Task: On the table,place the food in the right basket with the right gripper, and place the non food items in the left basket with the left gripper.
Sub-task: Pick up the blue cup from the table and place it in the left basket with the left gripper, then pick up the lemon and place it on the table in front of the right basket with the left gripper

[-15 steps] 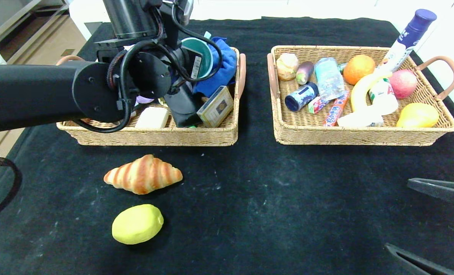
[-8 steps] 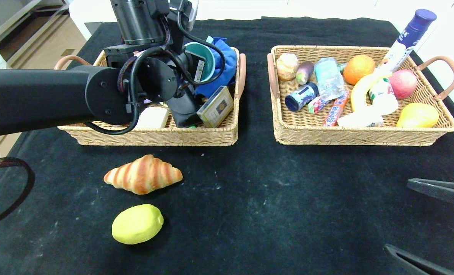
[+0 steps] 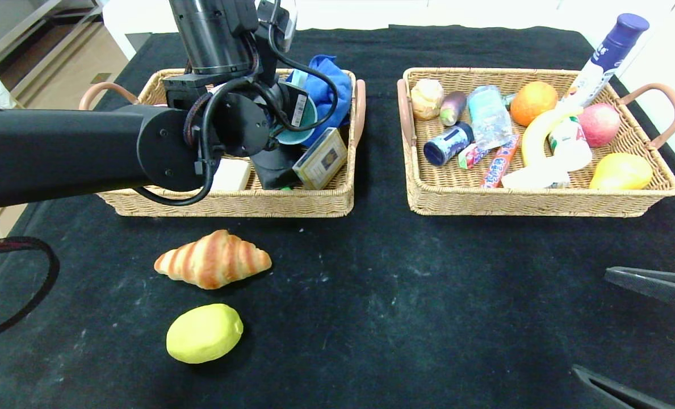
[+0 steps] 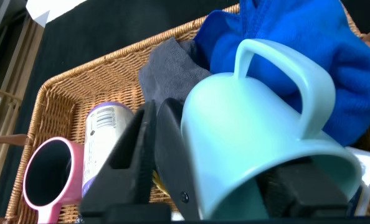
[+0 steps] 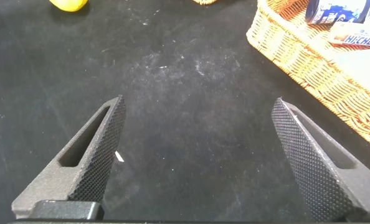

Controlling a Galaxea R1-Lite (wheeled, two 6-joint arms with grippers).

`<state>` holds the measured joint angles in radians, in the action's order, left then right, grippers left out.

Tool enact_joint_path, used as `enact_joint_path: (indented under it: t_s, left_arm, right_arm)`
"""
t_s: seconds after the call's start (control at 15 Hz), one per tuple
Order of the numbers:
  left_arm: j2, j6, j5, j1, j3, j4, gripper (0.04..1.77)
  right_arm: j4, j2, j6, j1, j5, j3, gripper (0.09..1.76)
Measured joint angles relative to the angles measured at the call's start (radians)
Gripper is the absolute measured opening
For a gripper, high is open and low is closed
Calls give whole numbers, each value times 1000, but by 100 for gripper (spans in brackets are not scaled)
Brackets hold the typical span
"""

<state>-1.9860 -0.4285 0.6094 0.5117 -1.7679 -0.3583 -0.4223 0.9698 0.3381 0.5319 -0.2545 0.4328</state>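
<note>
Left basket (image 3: 229, 201) holds a blue cloth (image 3: 326, 94), a card box (image 3: 321, 158) leaning on its near right wall, a cream block (image 3: 230, 174) and a black item beside it; the left wrist view adds a pink cup (image 4: 45, 171), a purple roll (image 4: 104, 134) with grey label and a grey cloth (image 4: 166, 71) inside it. Left gripper (image 4: 235, 186) is over this basket, clamped on the pale blue mug (image 4: 253, 143): one finger (image 4: 172, 162) outside the wall, the other inside the mouth. Mug is tilted, handle up, against the blue cloth, partly hidden by the arm in the head view (image 3: 297, 116).

Right basket (image 3: 541, 199) holds an orange (image 3: 533, 102), apple (image 3: 598, 124), banana (image 3: 541, 133), yellow fruit (image 3: 621, 170), clear bottle (image 3: 487, 116), dark blue can (image 3: 448, 143), bun (image 3: 427, 97), candy sticks (image 3: 499, 162), and a tall white bottle with purple cap (image 3: 604, 57) leaning on the far right corner.

Croissant (image 3: 212, 258) and lemon (image 3: 204, 332) lie on the table (image 3: 399, 295), in front of the left basket, well apart from both grippers. Right gripper (image 5: 197, 155) hangs low over bare table at the near right, fingers spread wide, holding nothing; the right basket's corner shows near it.
</note>
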Motion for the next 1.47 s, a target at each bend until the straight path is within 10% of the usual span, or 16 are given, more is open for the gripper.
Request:
enact_joint_path:
  t_s: [0.6, 1.47]
  left_arm:
    - [160, 1, 54, 91, 269, -3, 149]
    - [428, 115, 85, 144, 628, 79, 167]
  right_arm:
    - [0, -3, 1, 0, -1, -1, 171]
    - [4, -1, 18, 8, -1, -10, 171]
